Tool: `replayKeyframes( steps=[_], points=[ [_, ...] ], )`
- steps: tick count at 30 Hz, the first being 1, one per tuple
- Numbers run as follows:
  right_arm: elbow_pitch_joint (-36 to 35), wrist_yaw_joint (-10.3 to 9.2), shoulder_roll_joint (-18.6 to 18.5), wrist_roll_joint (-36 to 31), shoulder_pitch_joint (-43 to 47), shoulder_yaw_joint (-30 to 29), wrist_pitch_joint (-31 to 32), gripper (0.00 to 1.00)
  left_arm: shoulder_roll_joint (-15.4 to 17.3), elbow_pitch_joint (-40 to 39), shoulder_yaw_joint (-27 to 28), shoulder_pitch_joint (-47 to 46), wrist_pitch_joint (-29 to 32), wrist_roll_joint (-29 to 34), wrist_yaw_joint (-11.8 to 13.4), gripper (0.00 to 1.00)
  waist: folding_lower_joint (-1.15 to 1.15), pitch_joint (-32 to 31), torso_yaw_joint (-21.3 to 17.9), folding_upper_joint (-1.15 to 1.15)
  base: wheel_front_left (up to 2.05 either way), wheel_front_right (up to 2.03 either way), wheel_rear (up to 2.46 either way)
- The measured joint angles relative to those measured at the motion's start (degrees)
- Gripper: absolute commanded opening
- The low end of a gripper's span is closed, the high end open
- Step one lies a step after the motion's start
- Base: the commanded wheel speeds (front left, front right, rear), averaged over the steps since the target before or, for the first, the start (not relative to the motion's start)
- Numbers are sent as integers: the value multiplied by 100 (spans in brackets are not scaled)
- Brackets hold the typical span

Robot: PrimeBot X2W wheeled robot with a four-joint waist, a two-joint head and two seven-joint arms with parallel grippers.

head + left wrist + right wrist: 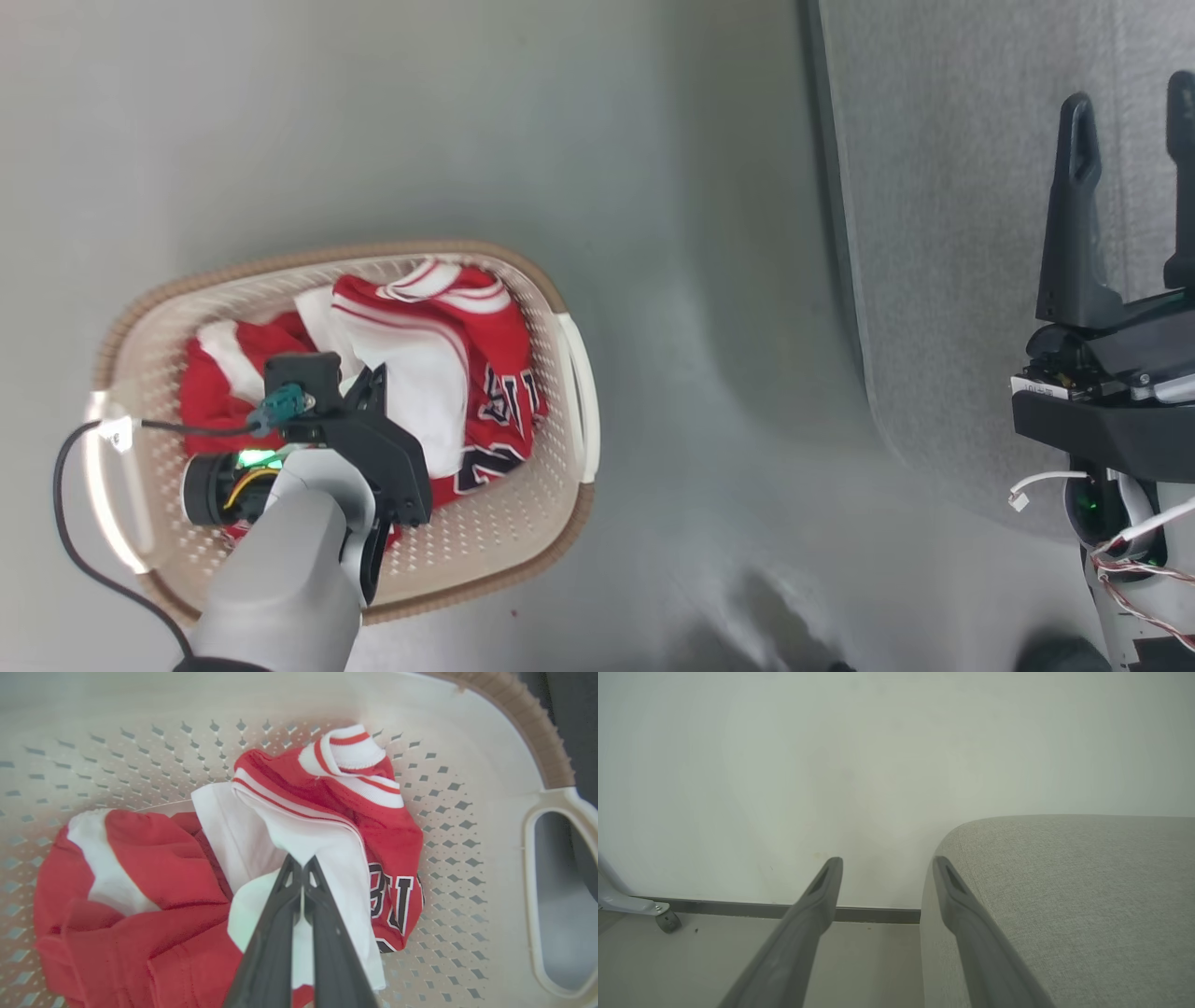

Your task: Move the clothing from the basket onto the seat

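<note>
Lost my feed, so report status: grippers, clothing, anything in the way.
Left gripper shut on red-and-white striped sports clothing, inside cream perforated plastic basket. Right gripper open, empty, beside grey fabric sofa seat. No obstruction seen.

Head view: the pale left forearm (280, 579) enters at 7 o'clock and reaches toward 1 o'clock, ending in a black left wrist (378, 457) bent downward. Left wrist view: the left tool (301, 864) has its two dark fingers (271, 952) pressed together, tips meeting, pointing to 12 o'clock. Head view: the right tool (1131, 93) stands at 3 o'clock, fingers upright toward 12 o'clock and spread wide with nothing between them, above the black right wrist (1102, 411).
</note>
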Motion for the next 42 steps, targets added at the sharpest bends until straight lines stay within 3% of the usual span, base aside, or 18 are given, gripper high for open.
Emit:
replayKeyframes(
  steps=[6, 22, 42],
  points=[
    [318, 19, 0, 0, 119, -16, 1, 100, -4, -241, -78, 282, -99, -162, -107, 0, 0, -461, 166, 0, 0, 0, 0],
    [973, 100, -26, -1, 748, -49, 1, 100, -15, -895, -315, 1020, -247, -299, -96, 0, -1, -1803, 597, 0, 0, 0, 0],
    [1389, 107, 121, -3, 1748, 197, 2, 100, 135, -2853, -19, 1730, -247, 40, -55, 0, -1, -3525, 1194, -1, 0, 0, 0]
  ],
)
